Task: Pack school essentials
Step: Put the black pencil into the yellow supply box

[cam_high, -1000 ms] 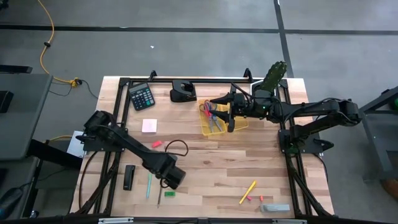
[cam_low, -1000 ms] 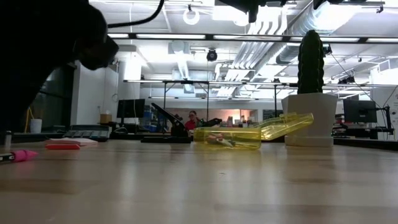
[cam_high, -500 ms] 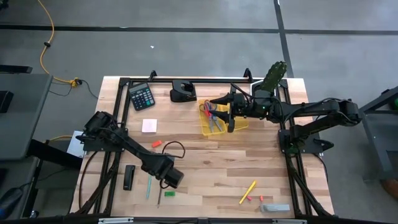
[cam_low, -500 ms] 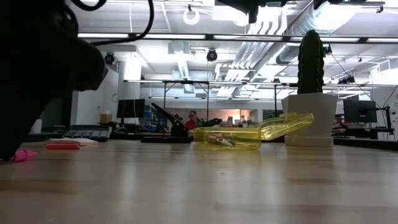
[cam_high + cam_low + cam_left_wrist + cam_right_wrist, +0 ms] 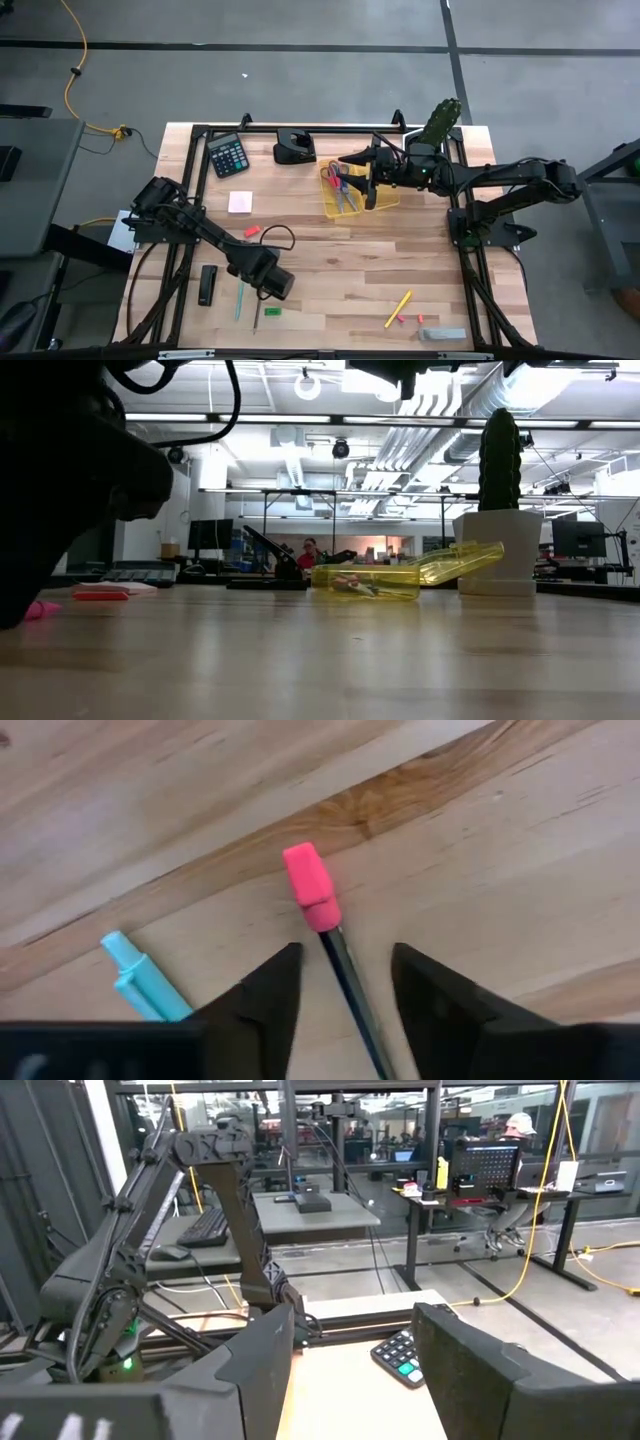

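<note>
Dark pencil (image 5: 352, 990) — pink eraser tip; teal pencil (image 5: 145, 986) beside.

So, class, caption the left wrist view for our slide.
Open left gripper straddles a dark pencil with pink eraser tip, teal pencil alongside.

The right end effector (image 5: 352, 1370) has its two dark fingers spread apart. Beyond them lies the calculator (image 5: 405, 1354) on the table (image 5: 330, 1370), with the left arm (image 5: 180, 1230) farther off.

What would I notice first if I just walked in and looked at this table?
Probably the see-through yellow case at the table's far side, scissors inside, with the right gripper open above it. Next, the left gripper, open and low at the near-left, straddling a dark pencil with a pink eraser tip beside a teal pencil.
</note>
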Robot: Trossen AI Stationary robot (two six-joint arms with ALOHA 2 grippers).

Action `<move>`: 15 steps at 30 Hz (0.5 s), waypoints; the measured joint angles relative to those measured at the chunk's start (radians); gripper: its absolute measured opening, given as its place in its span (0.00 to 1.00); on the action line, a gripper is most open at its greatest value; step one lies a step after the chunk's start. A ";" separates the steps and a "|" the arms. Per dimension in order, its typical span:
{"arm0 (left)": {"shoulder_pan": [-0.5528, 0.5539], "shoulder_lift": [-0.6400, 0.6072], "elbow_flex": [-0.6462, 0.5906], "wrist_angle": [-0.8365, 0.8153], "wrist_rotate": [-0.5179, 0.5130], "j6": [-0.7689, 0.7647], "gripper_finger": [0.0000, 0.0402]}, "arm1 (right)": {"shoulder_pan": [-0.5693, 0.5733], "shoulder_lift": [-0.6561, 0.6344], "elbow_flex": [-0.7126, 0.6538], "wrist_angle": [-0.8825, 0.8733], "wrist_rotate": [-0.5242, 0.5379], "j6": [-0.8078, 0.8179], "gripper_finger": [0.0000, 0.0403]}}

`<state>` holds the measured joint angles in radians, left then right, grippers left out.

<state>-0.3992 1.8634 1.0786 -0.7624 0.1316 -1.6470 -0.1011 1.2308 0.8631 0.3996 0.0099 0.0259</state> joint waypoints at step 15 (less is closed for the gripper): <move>0.025 -0.025 -0.004 -0.017 -0.032 0.201 0.02 | -0.011 0.000 0.000 0.000 0.002 -0.004 0.49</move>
<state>-0.3745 1.8386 1.0749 -0.7796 0.0996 -1.4456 -0.1116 1.2308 0.8631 0.3997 0.0120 0.0223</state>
